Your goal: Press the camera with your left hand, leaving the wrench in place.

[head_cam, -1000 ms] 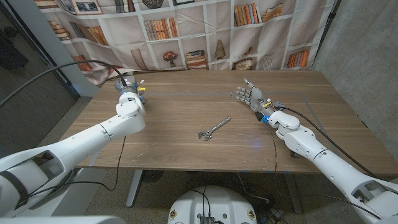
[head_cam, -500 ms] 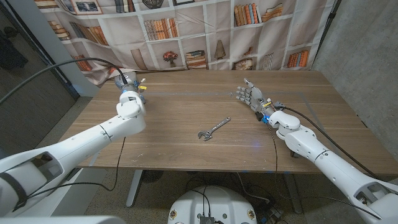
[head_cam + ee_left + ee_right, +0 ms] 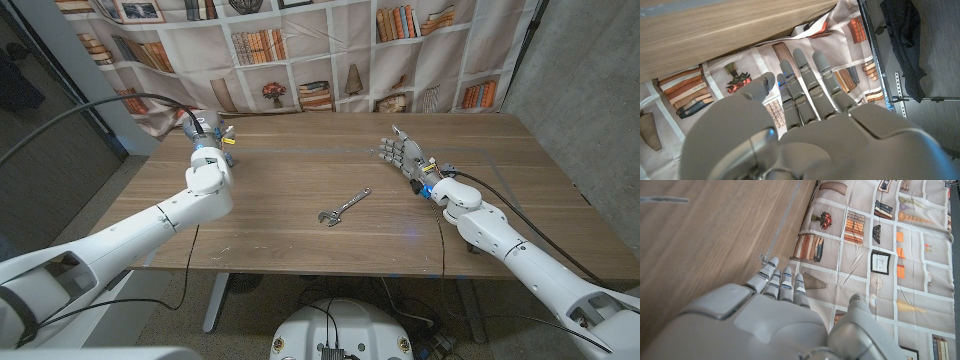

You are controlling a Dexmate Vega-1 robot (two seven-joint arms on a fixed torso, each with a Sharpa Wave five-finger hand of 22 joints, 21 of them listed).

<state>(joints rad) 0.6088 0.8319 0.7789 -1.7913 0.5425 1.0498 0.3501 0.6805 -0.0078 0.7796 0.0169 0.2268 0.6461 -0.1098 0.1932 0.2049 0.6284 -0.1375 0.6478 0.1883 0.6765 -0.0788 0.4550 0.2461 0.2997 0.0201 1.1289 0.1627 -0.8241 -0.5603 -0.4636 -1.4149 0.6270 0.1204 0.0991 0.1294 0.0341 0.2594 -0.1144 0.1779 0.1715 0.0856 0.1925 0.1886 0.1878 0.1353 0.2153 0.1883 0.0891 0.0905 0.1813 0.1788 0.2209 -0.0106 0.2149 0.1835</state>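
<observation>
A silver wrench (image 3: 343, 207) lies at an angle in the middle of the wooden table (image 3: 300, 160), apart from both hands. My left hand (image 3: 205, 138) is at the table's far left corner, with its fingers (image 3: 805, 85) straight, close together and reaching past the far edge toward the backdrop. It holds nothing. What lies under it is hidden by the hand and wrist. My right hand (image 3: 403, 157) stands on the right side of the table with fingers (image 3: 780, 282) apart and nothing in it.
A cloth backdrop (image 3: 300, 60) printed with bookshelves hangs right behind the table's far edge. A black cable (image 3: 100, 110) arcs over my left arm. A grey wall (image 3: 590, 90) stands to the right. Bare wood lies between the wrench and each hand.
My left hand has crept a little farther toward the table's far left corner. The wrench and my right hand have not moved.
</observation>
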